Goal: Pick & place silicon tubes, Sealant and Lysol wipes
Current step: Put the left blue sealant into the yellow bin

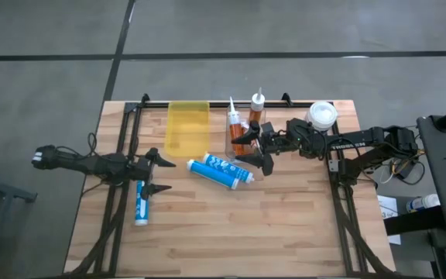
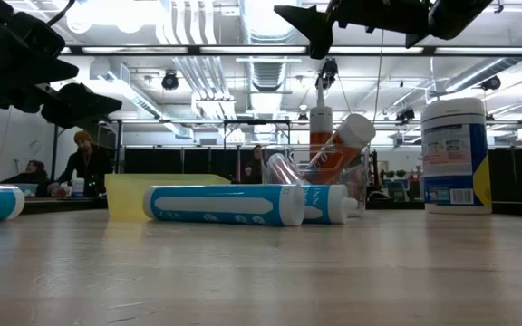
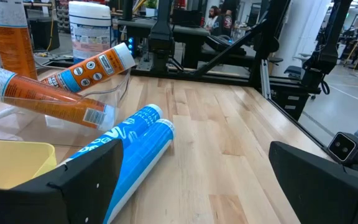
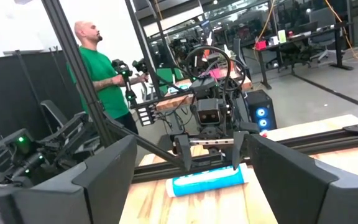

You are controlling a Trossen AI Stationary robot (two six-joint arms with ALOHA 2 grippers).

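High view: right end effector (image 1: pixel 260 149) hovers open above the clear bin (image 1: pixel 241 142).

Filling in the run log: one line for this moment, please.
left gripper: open, above blue tube | right gripper: open, empty, over clear bin | Lysol wipes: upright, back right
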